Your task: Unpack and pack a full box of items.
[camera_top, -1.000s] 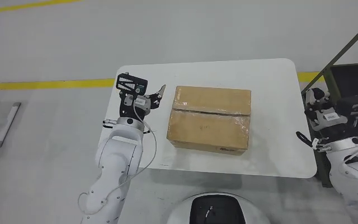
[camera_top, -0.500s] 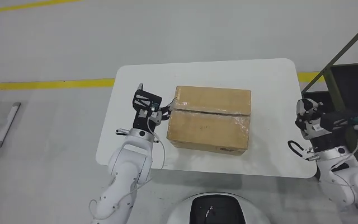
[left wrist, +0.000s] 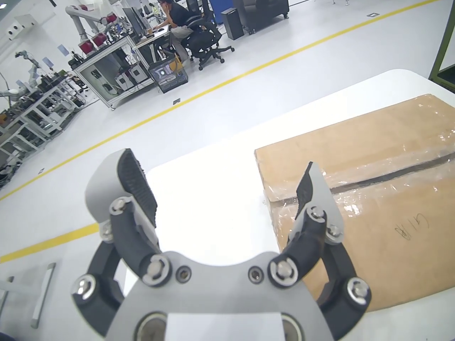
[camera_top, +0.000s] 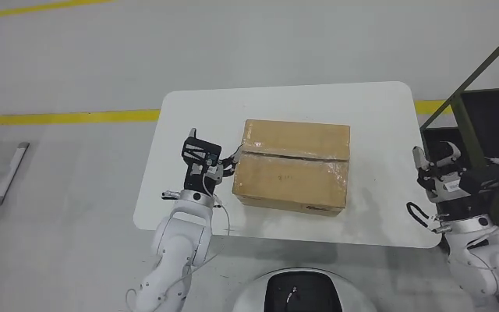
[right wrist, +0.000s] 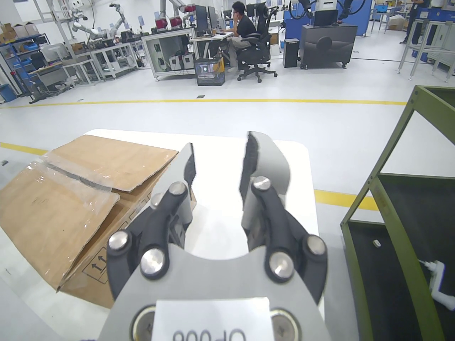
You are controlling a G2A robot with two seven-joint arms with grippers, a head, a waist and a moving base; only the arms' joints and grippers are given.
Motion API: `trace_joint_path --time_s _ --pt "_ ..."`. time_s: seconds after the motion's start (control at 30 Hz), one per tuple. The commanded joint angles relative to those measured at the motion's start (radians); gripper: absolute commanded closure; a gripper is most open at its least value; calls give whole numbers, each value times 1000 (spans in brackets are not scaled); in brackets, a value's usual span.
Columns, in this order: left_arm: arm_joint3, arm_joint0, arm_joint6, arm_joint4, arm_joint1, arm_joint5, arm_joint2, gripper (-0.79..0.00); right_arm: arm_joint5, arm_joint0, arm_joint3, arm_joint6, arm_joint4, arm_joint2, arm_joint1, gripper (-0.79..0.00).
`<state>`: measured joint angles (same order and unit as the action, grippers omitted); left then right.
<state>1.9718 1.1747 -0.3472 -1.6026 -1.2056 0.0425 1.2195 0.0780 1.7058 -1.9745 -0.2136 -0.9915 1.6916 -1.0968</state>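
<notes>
A brown cardboard box [camera_top: 292, 165] lies flat near the middle of the white table [camera_top: 312, 97], with its long side across the robot's front. Its two top flaps are closed, and a strip of clear tape [left wrist: 387, 175] runs along the seam between them. On the flap nearer to the robot there is a small handwritten mark [left wrist: 412, 227]. At the end of the box that faces the right arm, the flap corners do not lie fully flat, and a narrow gap shows under them. The left gripper [left wrist: 218, 164] is at the left short end of the box, low over the table, with its fingers spread wide and nothing between them. One fingertip is at the edge of the box top, just beside the end of the seam, and the other is over the bare table next to the box. I cannot tell if the fingertip touches the cardboard. The right gripper [right wrist: 220, 143] is at the right edge of the table, well apart from the box. Its fingers are parted and hold nothing. Beside it stands a green metal rack [right wrist: 391, 193]. A yellow line [camera_top: 78, 117] runs across the grey floor behind the table.
</notes>
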Motion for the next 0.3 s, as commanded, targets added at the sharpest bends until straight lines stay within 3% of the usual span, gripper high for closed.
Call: trace_joint_path --time_s 0.0,0.13,0.27 --pt "0 0 0 0 0 0 0 -785 0 0 0 0 0 0 0 -438" --pt "0 0 0 0 0 0 0 -785 0 0 0 0 0 0 0 -633" --pt "0 0 0 0 0 0 0 -785 0 0 0 0 0 0 0 -751"
